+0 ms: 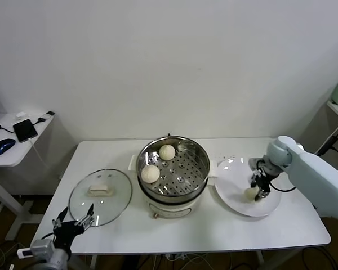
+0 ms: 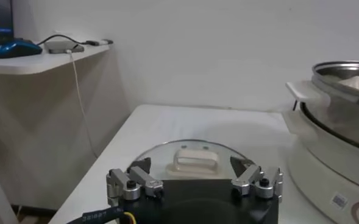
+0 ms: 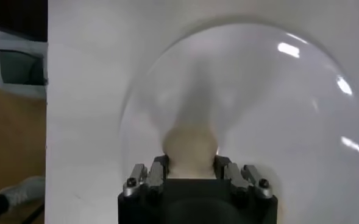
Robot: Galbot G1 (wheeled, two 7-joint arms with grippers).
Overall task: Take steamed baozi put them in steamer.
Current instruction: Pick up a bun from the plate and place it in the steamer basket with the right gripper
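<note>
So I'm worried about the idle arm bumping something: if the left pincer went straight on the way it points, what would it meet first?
Probably the glass lid lying flat just ahead of the open left pincer, most likely its white handle. How high the pincer sits above the lid is unclear.

No text, brand, number or sign can be read anywhere in these views. The steamer carries a small white sticker with a barcode-like pattern low on its cream base, facing the near left side of the table, and a curved reddish mark just beside it at the bottom edge, but neither can be made out as letters or digits. The cable at the left gripper bears a line of tiny pale print that is too small and blurred to read.
</note>
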